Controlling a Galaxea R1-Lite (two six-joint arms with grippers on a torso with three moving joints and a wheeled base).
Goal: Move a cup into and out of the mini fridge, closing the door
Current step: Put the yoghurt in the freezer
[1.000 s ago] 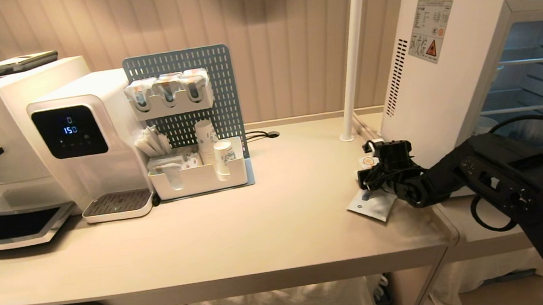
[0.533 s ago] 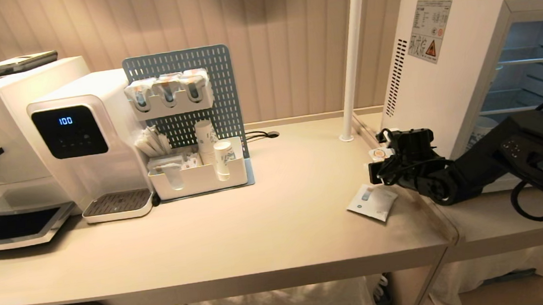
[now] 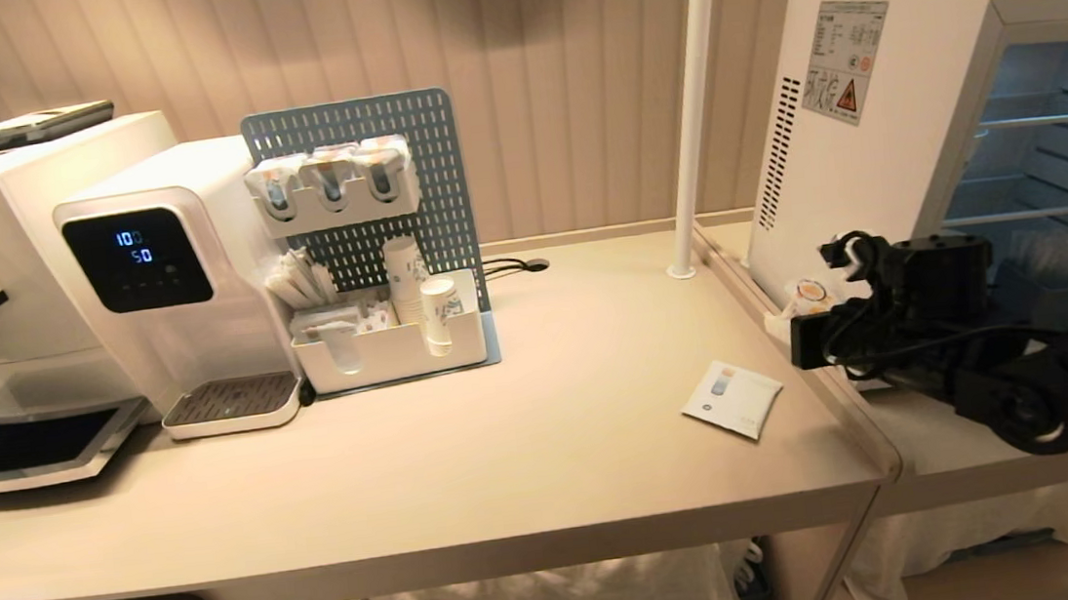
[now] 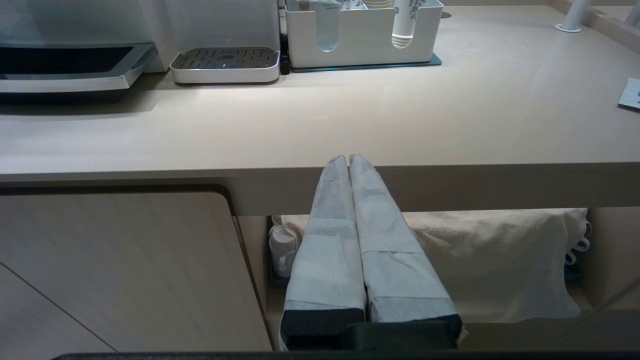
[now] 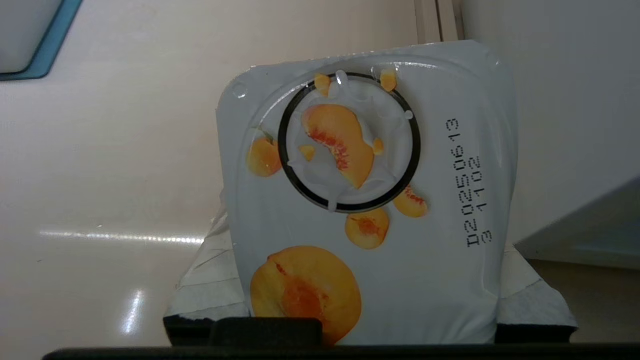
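Cup (image 5: 367,200): white tub with a peach-print foil lid and a printed date code, clamped between the jaws of the right gripper (image 3: 805,313); the padded fingers (image 5: 530,295) press on its two opposite sides. In the head view the cup (image 3: 808,295) is off the table, at the lower front corner of the mini fridge.
Right gripper: at 3 o'clock in the head view, jaws apart only by the cup's width and closed on it; black arm runs off toward 4 o'clock.
Mini fridge (image 3: 859,161): white box at 2 o'clock, warning sticker high on its side, vent slots along the rear edge. Interior with wire shelves is visible through its front; cannot tell where the door stands.
Table (image 3: 547,436): pale wood top; fridge sits on a lower adjoining surface at its 3 o'clock edge.
Leaflet (image 3: 732,399): small white card lying flat on the table, near the cup, toward 8 o'clock from it.
White pole (image 3: 692,108): upright, between the fridge and the pegboard.
Caddy (image 3: 392,348): white tray with patterned paper cups, at 10 o'clock, before a blue pegboard.
Water dispenser (image 3: 164,277): white, black lit display, at 9 o'clock.
Left gripper (image 4: 348,162): jaws together, empty, level with the table's front edge.
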